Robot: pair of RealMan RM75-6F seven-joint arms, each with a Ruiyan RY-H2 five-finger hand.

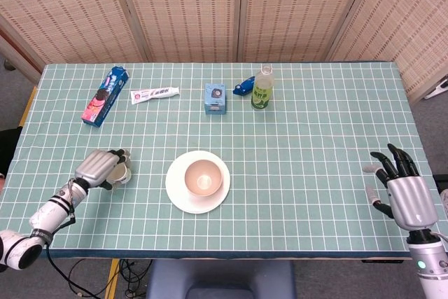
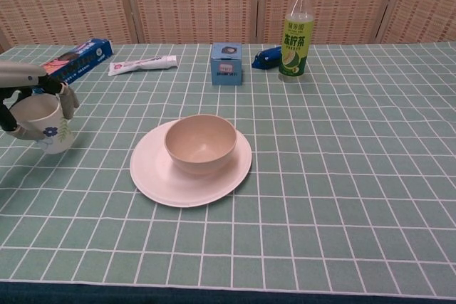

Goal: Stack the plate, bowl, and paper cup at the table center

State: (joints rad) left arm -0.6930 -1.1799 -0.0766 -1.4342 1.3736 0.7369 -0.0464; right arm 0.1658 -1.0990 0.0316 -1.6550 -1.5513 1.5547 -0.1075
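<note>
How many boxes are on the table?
2. A long blue cookie box lies at the far left, and a small blue box stands at the far middle, left of the green tea bottle.

We take this for a staged test room: woven screens (image 1: pixel 189 8) fence a table (image 1: pixel 315 138) under a gridded green cloth.
</note>
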